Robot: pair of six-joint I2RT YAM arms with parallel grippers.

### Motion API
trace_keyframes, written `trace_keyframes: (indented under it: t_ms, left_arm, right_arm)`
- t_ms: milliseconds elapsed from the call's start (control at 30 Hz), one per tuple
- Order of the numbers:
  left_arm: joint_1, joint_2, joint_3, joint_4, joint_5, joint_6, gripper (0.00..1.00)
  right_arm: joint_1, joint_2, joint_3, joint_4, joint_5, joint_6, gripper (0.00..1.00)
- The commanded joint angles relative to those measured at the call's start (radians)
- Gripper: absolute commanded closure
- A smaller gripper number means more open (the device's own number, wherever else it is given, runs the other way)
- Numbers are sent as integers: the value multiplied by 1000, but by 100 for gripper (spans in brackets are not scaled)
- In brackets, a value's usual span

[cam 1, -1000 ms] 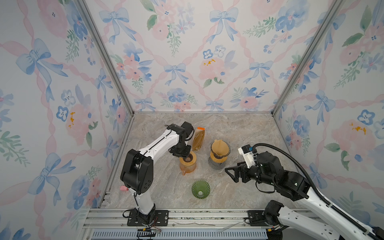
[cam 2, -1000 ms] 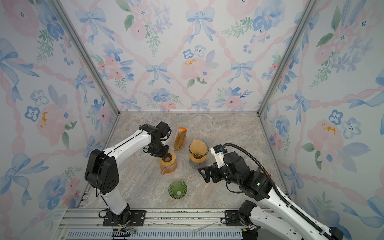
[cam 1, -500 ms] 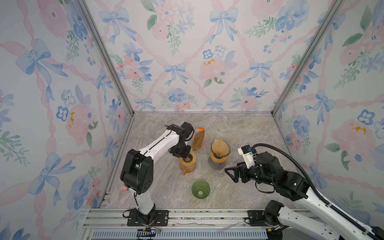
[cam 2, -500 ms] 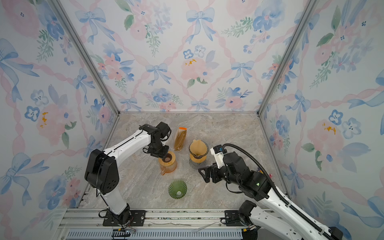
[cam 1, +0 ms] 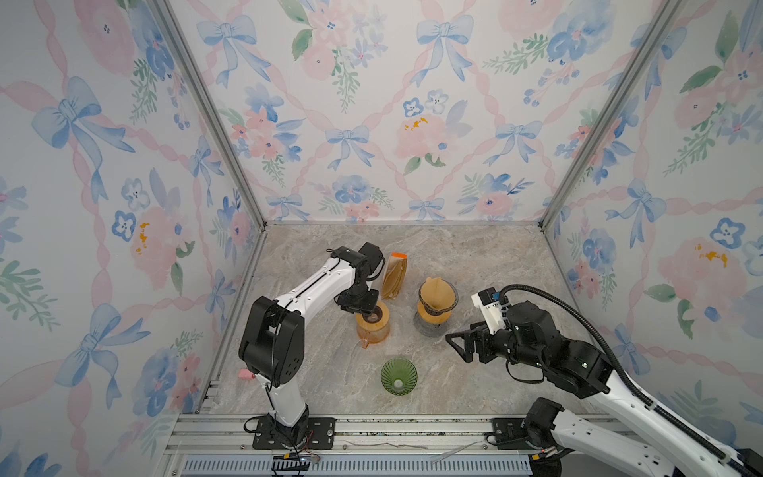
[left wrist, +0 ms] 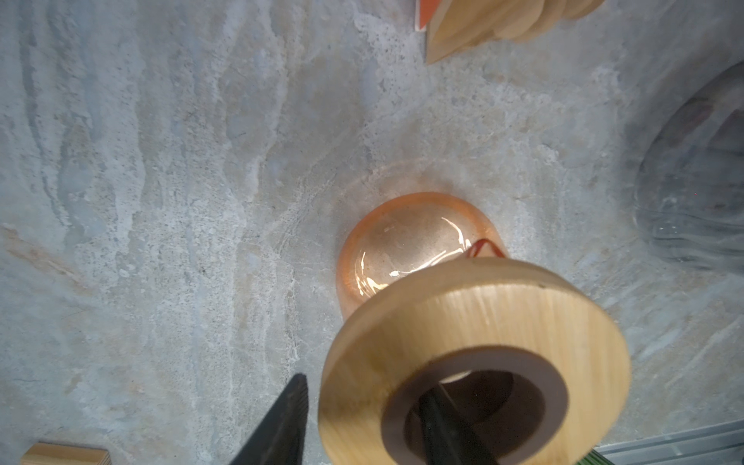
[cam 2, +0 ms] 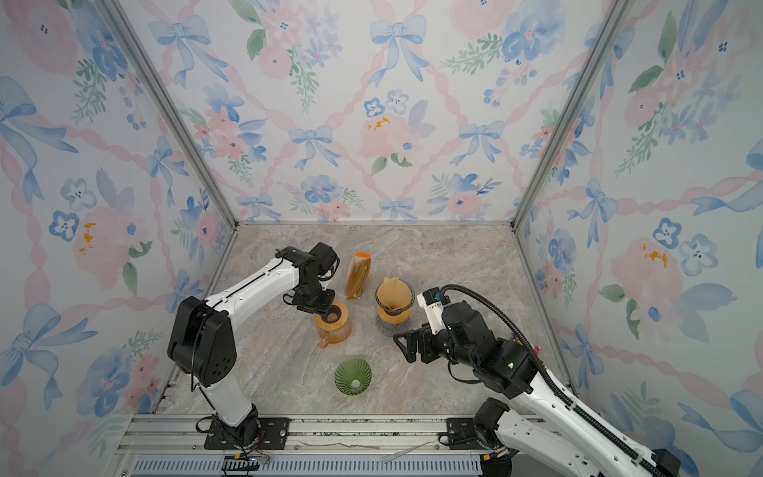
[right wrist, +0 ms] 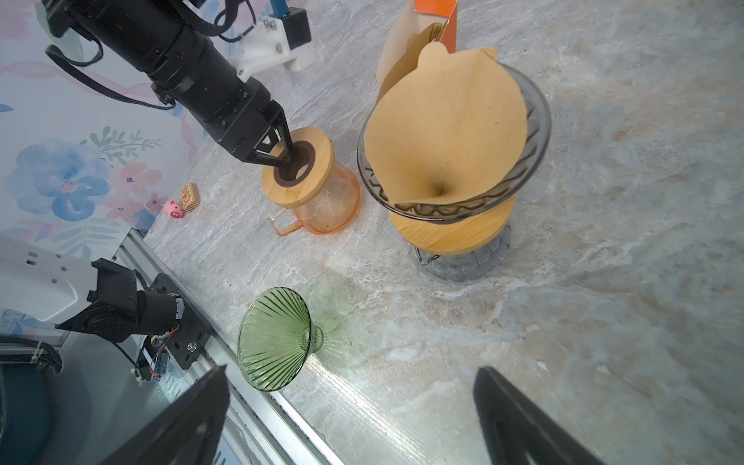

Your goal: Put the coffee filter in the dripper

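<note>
Coffee filter (right wrist: 443, 133) sat in dripper (right wrist: 537, 120) mid-frame; we saw left claw (right wrist: 285, 161) just slacken open round carafe lid (right wrist: 306, 189), right claw (cam 1: 457, 347) open. Looked done.

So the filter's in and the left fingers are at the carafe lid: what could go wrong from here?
The left fingers straddle the wooden lid, one inside its hole; withdrawing sideways could tip the orange carafe. The coffee filter stands above the dripper rim on one side; the open right fingers nearby might knock it loose.
</note>
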Motion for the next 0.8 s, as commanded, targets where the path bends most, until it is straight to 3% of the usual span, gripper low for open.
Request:
trace_keyframes:
  t_ms: [0,167,433,767]
  left_arm:
    - [7,-34,11,-15,13,-7,44]
    - [17,-70,25,-11,18,-33,37]
    - [16,-226,-11,41,61,-102,35]
    - [-43,-594,-379,383,198,-207,32]
  right_arm:
    - [-7,5,8,6,-7,2,4]
    - [-6,1,20,-11,-3,0,4]
    - [-6,-21,21,-40,16,22,4]
    - [78,0,38,-94,153,128,4]
